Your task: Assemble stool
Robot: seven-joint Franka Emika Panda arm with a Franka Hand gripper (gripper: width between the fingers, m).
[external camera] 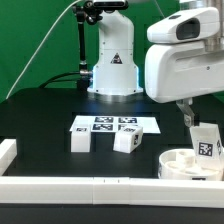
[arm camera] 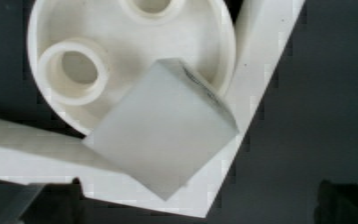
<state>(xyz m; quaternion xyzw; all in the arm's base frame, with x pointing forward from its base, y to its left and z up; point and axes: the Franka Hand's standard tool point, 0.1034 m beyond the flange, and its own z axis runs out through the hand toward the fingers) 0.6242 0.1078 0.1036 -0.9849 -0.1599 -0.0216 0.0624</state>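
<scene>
Green backdrop [external camera: 30, 30] behind, black table [external camera: 40, 120] underneath, arm base [external camera: 112, 65] at the back. You've got the gripper [external camera: 196, 120] hanging low at the ext. view's right. One finger [external camera: 188, 115] shows as a thin grey strip; the other is hidden behind the wrist housing.

Fingers are spread wide but not fully, and you can't see them pinching anything.

Just below the fingertips is a leg [external camera: 207, 143], roughly upright with its tag facing the ext. cam. Whether the pads touch it, can't tell. In the wrist cam that leg [arm camera: 158, 135] fills the middle as a pale grey block w/ one corner over the dish.

The seat [external camera: 180, 165] lies directly under the fingers, touching or nearly touching the front rail [external camera: 90, 186]. Wrist cam shows the seat [arm camera: 176, 45] w/ a round socket [arm camera: 73, 72] open beside the block. Can't tell if the leg sits in a socket or only leans on the rim.

Well apart from the fingers, toward the ext. view's left, are the near leg [external camera: 125, 142] and, further off, the far leg [external camera: 82, 140]. Both are on the table just in front of the marker board [external camera: 115, 125].
</scene>
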